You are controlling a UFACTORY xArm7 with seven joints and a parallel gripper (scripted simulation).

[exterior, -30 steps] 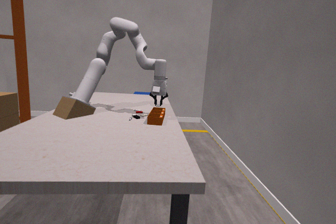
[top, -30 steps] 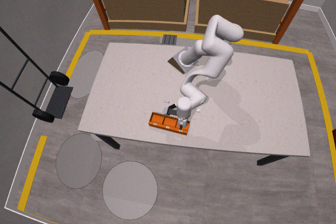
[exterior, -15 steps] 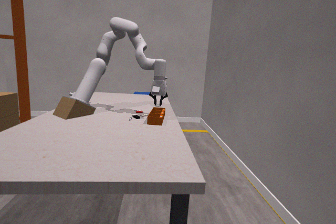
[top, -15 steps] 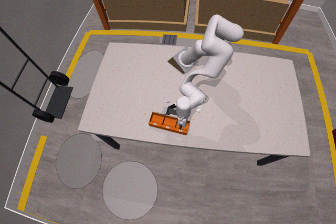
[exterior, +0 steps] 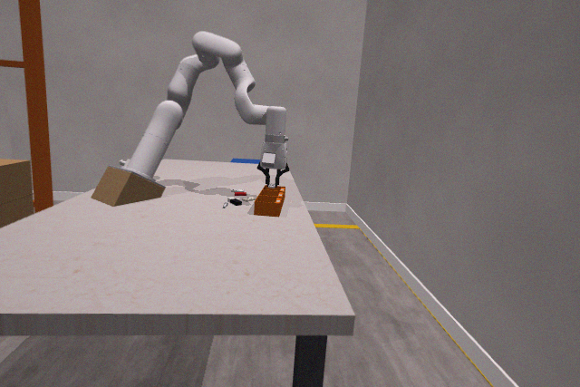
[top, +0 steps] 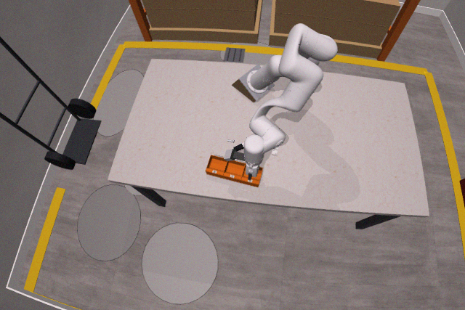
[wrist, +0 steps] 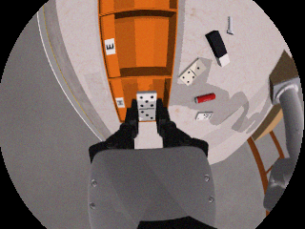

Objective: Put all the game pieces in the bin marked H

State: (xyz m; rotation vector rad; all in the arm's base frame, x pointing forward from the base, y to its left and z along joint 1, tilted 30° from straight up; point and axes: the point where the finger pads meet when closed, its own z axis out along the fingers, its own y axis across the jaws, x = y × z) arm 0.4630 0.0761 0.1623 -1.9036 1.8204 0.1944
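My gripper (wrist: pixel 147 106) is shut on a white domino (wrist: pixel 148 106) with black dots. It holds the domino above the nearest compartment of an orange row of three bins (wrist: pixel 136 26). Each compartment has a small white label on its left side, and I can read an E on one of them. In the top view the gripper (top: pixel 250 176) is over the right end of the bin row (top: pixel 233 171). In the exterior view the gripper (exterior: pixel 272 183) hangs just above the bins (exterior: pixel 270 200). A second domino (wrist: pixel 193 74) lies flat on the table to the right of the bins.
A small red piece (wrist: pixel 204 98), a small white piece (wrist: pixel 205 116), a black-and-white block (wrist: pixel 217 48) and a small screw (wrist: pixel 231 23) lie on the table right of the bins. The bins stand near the table's front edge (top: pixel 240 201). The arm's base (exterior: pixel 126 186) is further back.
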